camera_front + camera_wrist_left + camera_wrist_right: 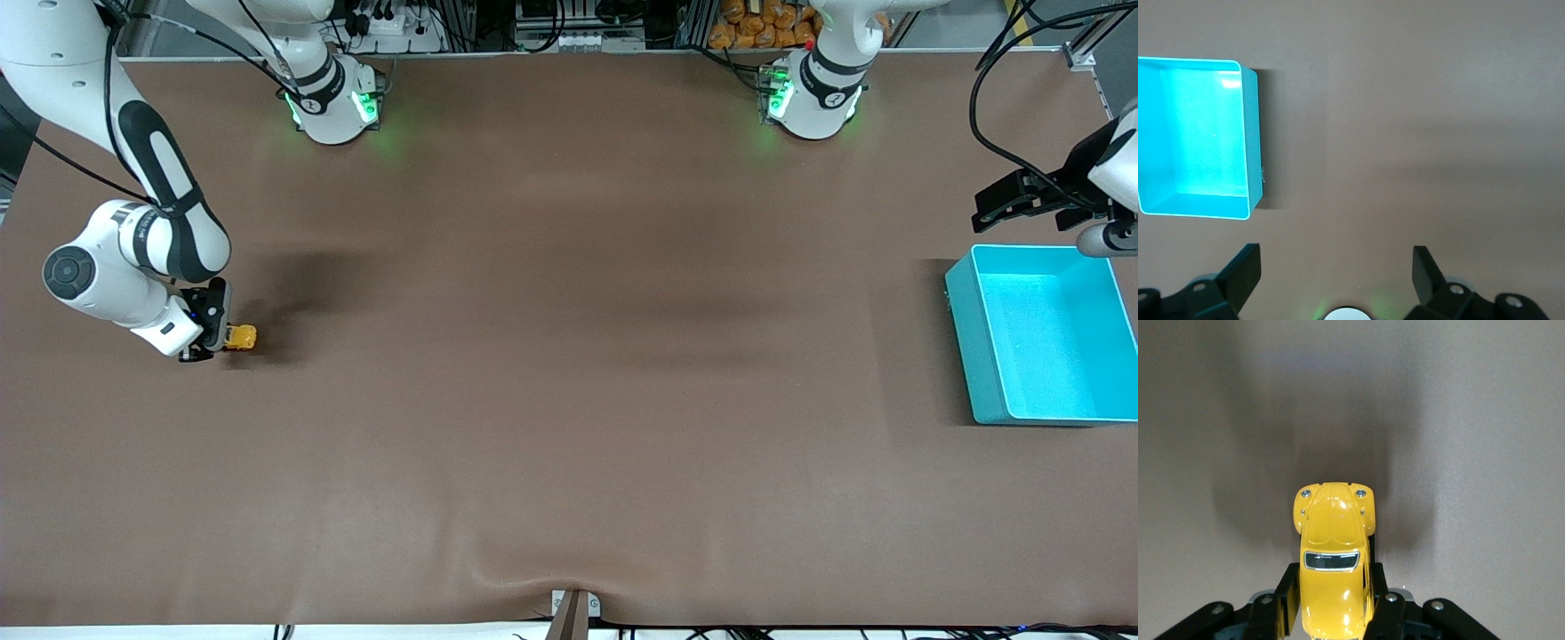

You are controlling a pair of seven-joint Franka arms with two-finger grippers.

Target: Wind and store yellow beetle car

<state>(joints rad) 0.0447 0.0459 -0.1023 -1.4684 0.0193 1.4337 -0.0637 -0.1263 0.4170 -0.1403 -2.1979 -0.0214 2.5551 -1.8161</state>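
The yellow beetle car [241, 337] sits on the brown table near the right arm's end. My right gripper [216, 339] is shut on it, low at the table. In the right wrist view the car [1333, 553] lies between the black fingers [1286, 597], which press on both its sides, and its rounded end points away from the wrist. My left gripper [1022, 200] is open and empty, up in the air by the teal bin [969, 324] at the left arm's end. In the left wrist view its fingers [1245, 270] stand wide apart over bare table beside the bin [1251, 143].
The teal bin is empty inside. Both arm bases [333, 102] stand along the table's farthest edge. A small bracket [573, 609] sits at the table's nearest edge, where the brown cover wrinkles.
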